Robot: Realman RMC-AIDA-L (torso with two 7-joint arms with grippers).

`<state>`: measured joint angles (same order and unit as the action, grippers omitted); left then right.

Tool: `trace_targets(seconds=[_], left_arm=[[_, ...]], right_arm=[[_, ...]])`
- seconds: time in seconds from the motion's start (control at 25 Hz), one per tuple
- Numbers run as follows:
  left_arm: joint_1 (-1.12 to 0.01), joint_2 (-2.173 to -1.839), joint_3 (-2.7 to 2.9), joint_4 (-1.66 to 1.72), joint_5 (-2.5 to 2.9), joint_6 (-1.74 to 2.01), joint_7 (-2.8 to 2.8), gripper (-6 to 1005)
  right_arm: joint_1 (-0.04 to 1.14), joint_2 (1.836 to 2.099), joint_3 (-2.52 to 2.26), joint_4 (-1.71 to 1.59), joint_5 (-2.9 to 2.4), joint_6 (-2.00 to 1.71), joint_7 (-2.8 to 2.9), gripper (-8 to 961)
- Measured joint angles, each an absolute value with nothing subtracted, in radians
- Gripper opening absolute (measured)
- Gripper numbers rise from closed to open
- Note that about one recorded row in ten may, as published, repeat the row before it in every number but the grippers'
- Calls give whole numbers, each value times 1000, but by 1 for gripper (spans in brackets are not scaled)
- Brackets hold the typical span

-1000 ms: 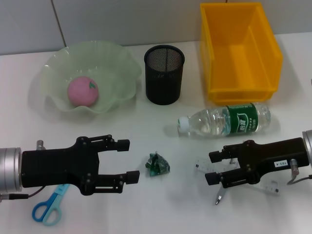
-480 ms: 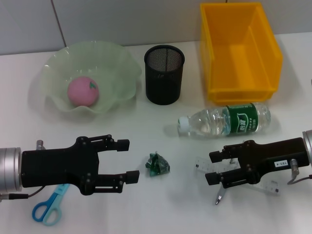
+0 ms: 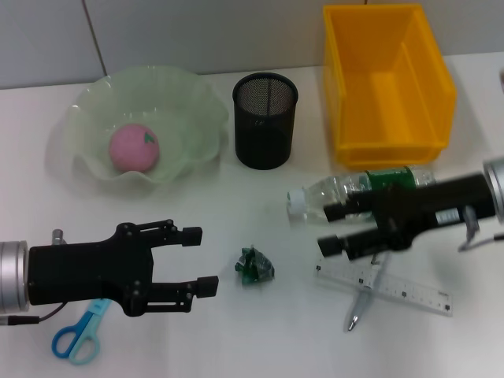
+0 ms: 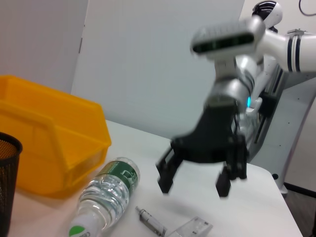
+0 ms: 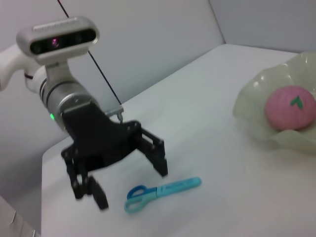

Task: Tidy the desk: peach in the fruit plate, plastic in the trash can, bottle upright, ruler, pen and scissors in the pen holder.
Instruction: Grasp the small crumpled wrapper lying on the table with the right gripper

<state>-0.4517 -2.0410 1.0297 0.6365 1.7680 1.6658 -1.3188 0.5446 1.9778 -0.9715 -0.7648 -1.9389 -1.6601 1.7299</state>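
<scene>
The pink peach [image 3: 134, 147] lies in the pale green fruit plate [image 3: 94, 102]. The clear bottle [image 3: 346, 193] with a green label lies on its side. My right gripper [image 3: 331, 228] is open and empty, just in front of the bottle, near its cap end. A clear ruler [image 3: 394, 287] and a pen [image 3: 364, 303] lie crossed in front of it. The green crumpled plastic [image 3: 256, 265] lies mid-table. My left gripper [image 3: 198, 260] is open and empty, left of the plastic. Blue scissors [image 3: 79, 335] lie by the left arm. The left wrist view shows the right gripper [image 4: 195, 182] to the right of the bottle [image 4: 106, 195].
A black mesh pen holder [image 3: 265, 120] stands at the back centre. A yellow bin [image 3: 390, 75] stands at the back right, just behind the bottle. The right wrist view shows the scissors [image 5: 163, 190] and the peach [image 5: 290, 107].
My right gripper has moved back and leftwards from over the ruler and pen to the bottle, uncovering both. My left gripper has drawn back slightly.
</scene>
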Motion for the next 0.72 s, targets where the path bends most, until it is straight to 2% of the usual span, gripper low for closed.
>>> trace_targets(seconds=[0.08, 0.2, 0.24, 0.36, 0.4, 0.44, 0.52, 0.56, 0.6, 0.64, 0.72], left_arm=[[-450, -2039, 1029, 637, 1768, 1666, -1320, 806], [-448, -2036, 1029, 637, 1769, 1666, -1321, 806], [-448, -2036, 1029, 637, 1769, 1666, -1321, 806], [-444, -2035, 1029, 637, 1769, 1666, -1322, 806], [-443, -2035, 1029, 637, 1769, 1666, -1322, 806], [-442, -2034, 1028, 637, 1769, 1666, -1323, 806], [-439, -2031, 1028, 637, 1769, 1666, -1324, 806], [-437, -2029, 1028, 637, 1769, 1665, -1324, 806], [-435, -2027, 1028, 637, 1769, 1662, -1325, 806], [-433, -2026, 1028, 637, 1769, 1657, -1325, 806], [-428, -2024, 1028, 636, 1776, 1646, -1325, 806]], right_arm=[[565, 1977, -973, -786, -1950, -1666, 1774, 779], [689, 1953, -975, -806, -2034, -1697, 1928, 779], [689, 1953, -975, -806, -2034, -1697, 1928, 779], [786, 1953, -975, -808, -2130, -1712, 1979, 779], [841, 1962, -975, -808, -2196, -1713, 1987, 779], [841, 1962, -975, -808, -2196, -1713, 1987, 779], [886, 1981, -975, -806, -2252, -1703, 1988, 779], [902, 1993, -978, -807, -2278, -1692, 1988, 779], [930, 2018, -988, -805, -2316, -1674, 1988, 779], [930, 2018, -988, -805, -2316, -1674, 1988, 779], [949, 2045, -1010, -803, -2357, -1646, 1987, 779]])
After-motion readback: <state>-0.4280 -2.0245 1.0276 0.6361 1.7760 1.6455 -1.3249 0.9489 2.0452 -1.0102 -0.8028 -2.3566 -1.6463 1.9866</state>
